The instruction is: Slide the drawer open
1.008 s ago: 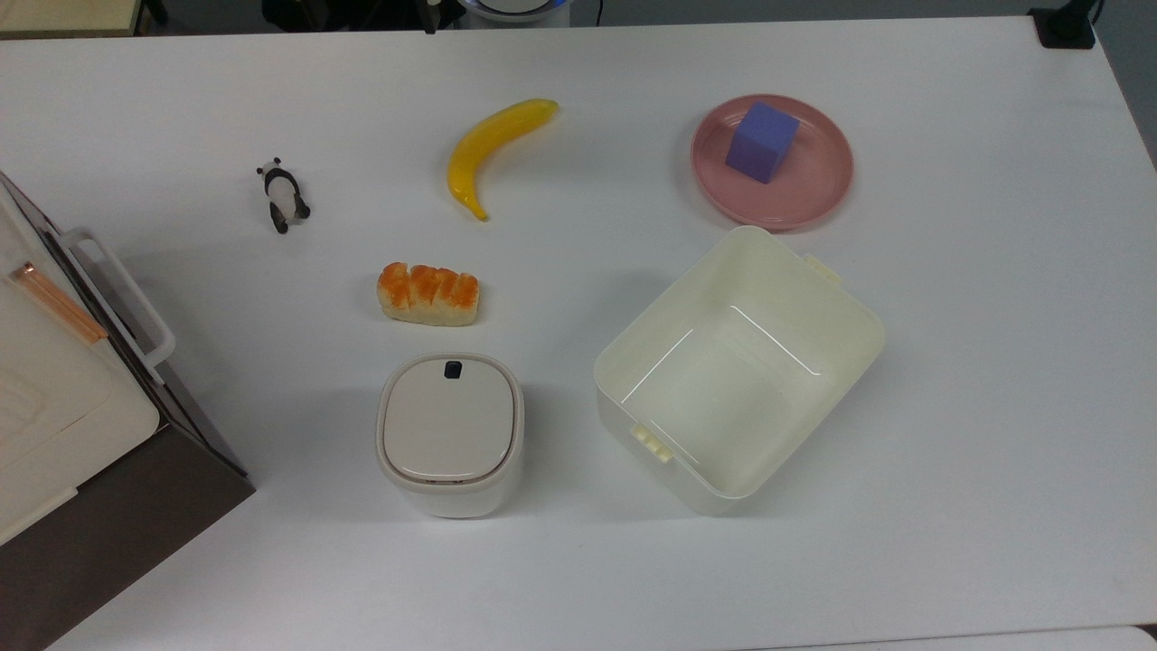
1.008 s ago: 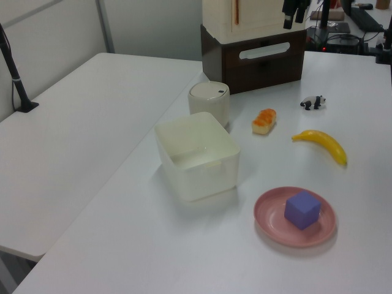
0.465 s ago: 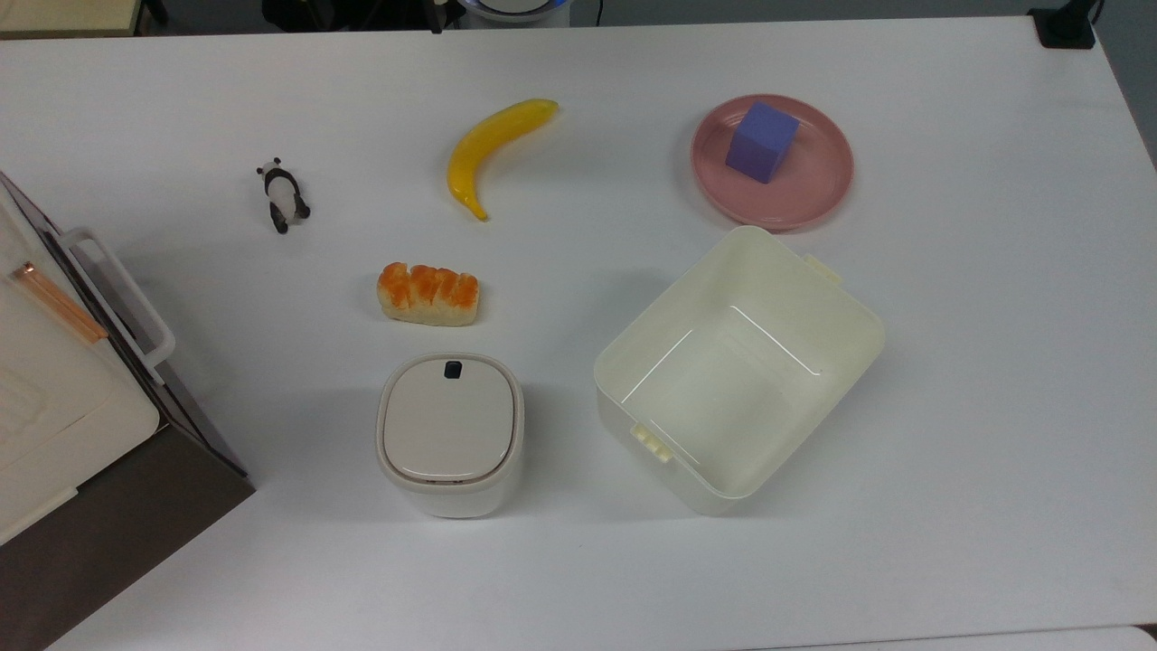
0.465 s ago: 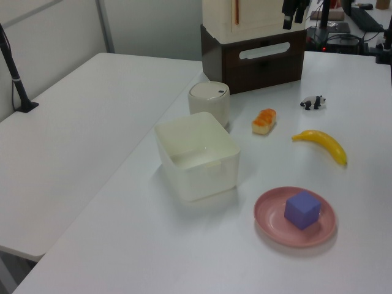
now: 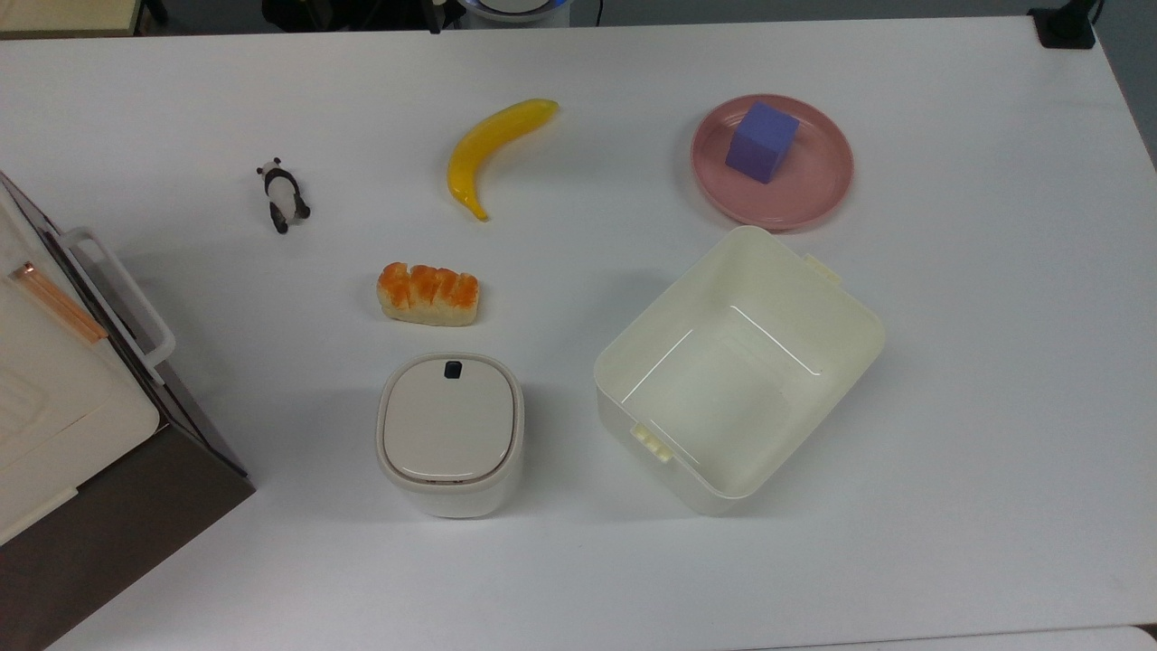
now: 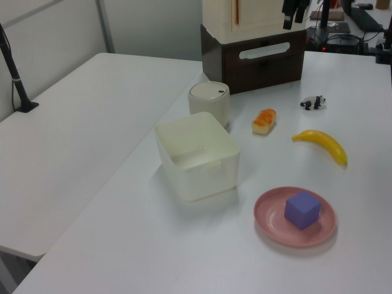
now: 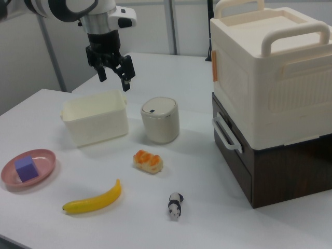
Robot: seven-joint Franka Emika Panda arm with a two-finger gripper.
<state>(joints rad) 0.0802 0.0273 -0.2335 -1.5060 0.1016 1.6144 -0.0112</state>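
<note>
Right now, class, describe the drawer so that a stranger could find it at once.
Start at the big cream plastic box stacked at the table's edge. Directly beneath it sits the dark brown wooden drawer, still closed. Its white bar handle across the front sets it apart from the open cream bin and small lidded container.

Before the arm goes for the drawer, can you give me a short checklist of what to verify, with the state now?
1. Drawer shut, task not yet done: ok, its front sits flush with the cabinet.
2. Handle free to grasp: ok, nothing hangs on or in front of it.
3. Pincer empty and open: ok, it hangs in the air near the table's edge, beyond the banana, holding nothing.
4. Room for the drawer to slide out: ok, the bread and panda lie apart from its front.
5. White box on top steady when the drawer is pulled: cannot tell.
</note>
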